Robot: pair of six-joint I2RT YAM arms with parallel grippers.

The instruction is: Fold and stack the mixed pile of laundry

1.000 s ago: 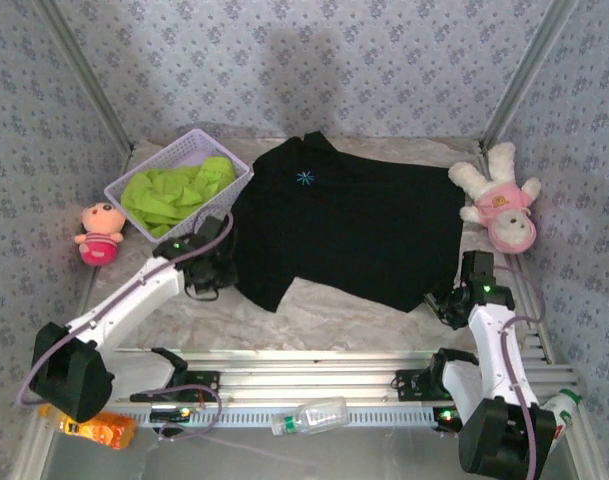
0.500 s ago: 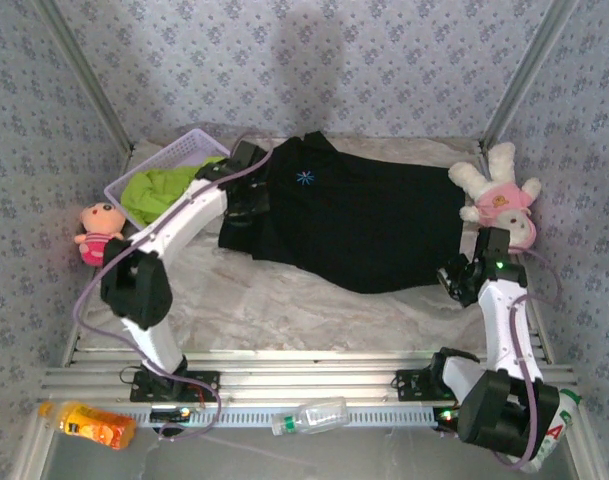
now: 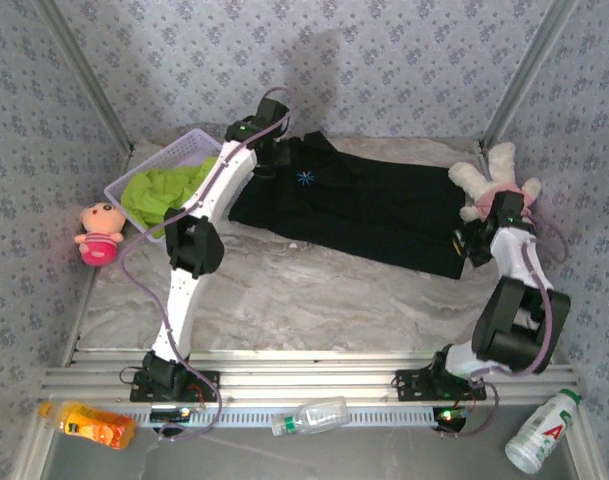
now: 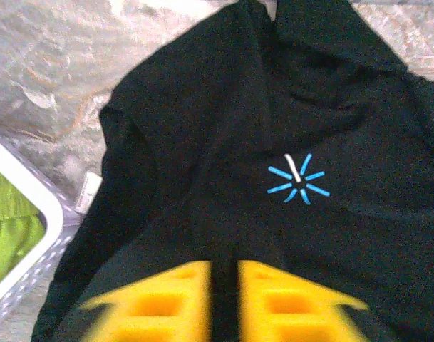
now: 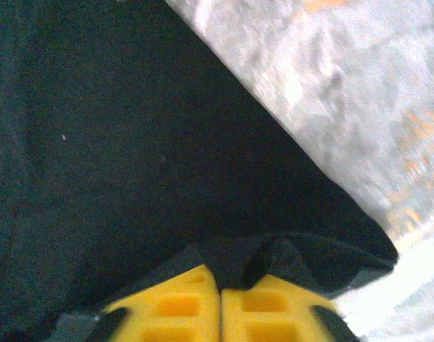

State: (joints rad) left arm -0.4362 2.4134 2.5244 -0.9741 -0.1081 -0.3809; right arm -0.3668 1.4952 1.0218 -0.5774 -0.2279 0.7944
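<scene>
The black T-shirt [image 3: 364, 205] lies folded into a long band across the far half of the table, its light-blue chest mark [image 3: 305, 179] facing up. My left gripper [image 3: 267, 165] is stretched out over the shirt's collar end. In the left wrist view its fingers [image 4: 225, 267] stand slightly apart over black cloth [image 4: 202, 142] near the mark [image 4: 297, 179]. My right gripper [image 3: 471, 245] is at the shirt's right end. There its fingers [image 5: 220, 274] are pressed together on a bunched fold of the shirt [image 5: 131, 142]. The lime-green T-shirt [image 3: 169, 190] lies crumpled in the basket.
The lavender basket [image 3: 119, 195] stands at the far left, its rim [image 4: 38, 214] just beside the shirt. A pink plush doll [image 3: 99, 232] sits left, a white and pink plush [image 3: 499, 185] far right. Bottles [image 3: 309, 415] lie below the table's near rail.
Both arms swung from the near side to the far side, carrying the shirt's near edge over and folding it into a narrower band. The left fingers have parted a little.
</scene>
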